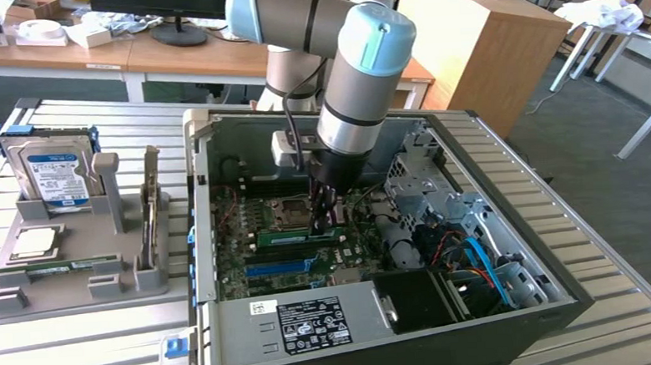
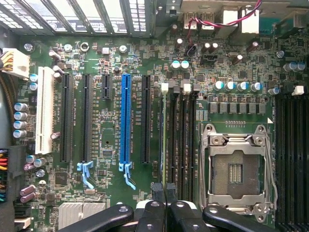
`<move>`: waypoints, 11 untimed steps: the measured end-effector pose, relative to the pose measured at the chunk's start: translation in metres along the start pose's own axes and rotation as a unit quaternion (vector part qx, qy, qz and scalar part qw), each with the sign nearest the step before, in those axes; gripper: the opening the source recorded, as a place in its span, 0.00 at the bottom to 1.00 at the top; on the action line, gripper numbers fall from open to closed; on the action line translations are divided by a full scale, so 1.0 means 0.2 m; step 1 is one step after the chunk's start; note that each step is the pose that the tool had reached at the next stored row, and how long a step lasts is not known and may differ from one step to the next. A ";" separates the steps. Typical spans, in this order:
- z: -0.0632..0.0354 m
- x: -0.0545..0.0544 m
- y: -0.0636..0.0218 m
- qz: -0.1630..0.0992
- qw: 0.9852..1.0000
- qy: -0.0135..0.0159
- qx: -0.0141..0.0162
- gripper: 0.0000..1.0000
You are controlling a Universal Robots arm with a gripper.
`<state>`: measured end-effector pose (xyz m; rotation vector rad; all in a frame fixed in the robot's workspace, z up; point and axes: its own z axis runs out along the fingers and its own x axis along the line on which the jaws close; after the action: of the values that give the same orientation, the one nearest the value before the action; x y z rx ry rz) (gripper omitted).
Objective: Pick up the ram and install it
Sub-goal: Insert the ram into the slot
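Note:
The ram (image 1: 295,234) is a narrow green stick standing on edge in a memory slot of the motherboard, inside the open computer case (image 1: 201,239). In the wrist view the ram (image 2: 164,140) is a thin pale green line running along the slot beside the CPU socket (image 2: 236,169). My gripper (image 1: 328,226) reaches straight down into the case onto the ram's upper edge. The black fingertips (image 2: 157,189) are pressed close together. The green edge runs straight into the seam between them, so my gripper (image 2: 164,186) is shut on the ram.
A grey holder (image 1: 74,288) at the exterior view's left carries a blue-labelled hard drive (image 1: 58,176), a CPU (image 1: 33,241) and another green stick (image 1: 62,265) standing on edge. Inside the case are a power supply (image 1: 310,321), blue cables (image 1: 480,258) and a blue expansion slot (image 2: 126,121).

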<state>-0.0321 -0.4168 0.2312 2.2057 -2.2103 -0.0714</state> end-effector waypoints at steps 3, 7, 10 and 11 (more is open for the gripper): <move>-0.006 0.00 0.000 0.000 1.000 0.000 0.000 0.11; -0.012 0.00 0.000 0.000 1.000 0.000 -0.001 0.11; -0.013 0.00 0.000 0.000 1.000 0.000 -0.001 0.11; -0.013 0.00 0.000 0.000 1.000 0.000 -0.001 0.11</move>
<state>-0.0320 -0.4169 0.2337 2.2047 -2.2092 -0.0724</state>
